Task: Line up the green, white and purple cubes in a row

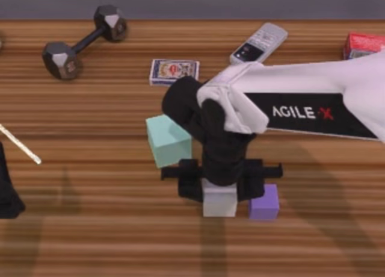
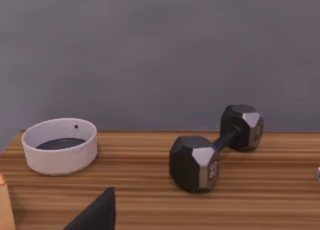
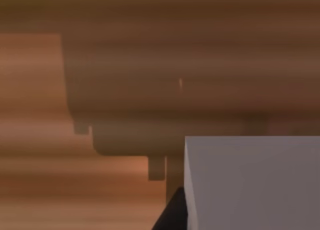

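The white cube sits at the table's front middle, with my right gripper straight above it and shut on it. In the right wrist view a black finger lies flush against the side of the white cube. The small purple cube stands just to its right, a narrow gap between them. The larger green cube rests behind and to the left, partly covered by the arm. My left gripper is parked at the table's left edge, open, with one fingertip showing.
A black dumbbell lies at the back left and a card box and a remote at the back middle. A red box is at the back right. A white bowl stands near the dumbbell.
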